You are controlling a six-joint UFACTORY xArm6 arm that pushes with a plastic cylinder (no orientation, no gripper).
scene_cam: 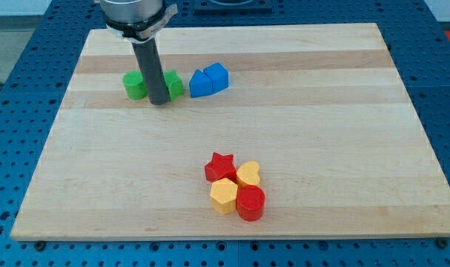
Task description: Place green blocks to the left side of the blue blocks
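Two green blocks sit near the view's upper left: a round green cylinder (134, 85) and a second green block (173, 84) whose shape is partly hidden by my rod. My tip (159, 101) stands on the board between them, at their lower edge. Right of the second green block lie two blue blocks touching each other: one blue block (200, 83) and a blue cube-like block (218, 76). Both green blocks lie left of the blue ones.
A cluster sits at the view's lower middle: a red star (219, 167), a yellow heart (248, 174), a yellow hexagon (223, 196) and a red cylinder (250, 203). The wooden board (321, 111) ends in a blue perforated table.
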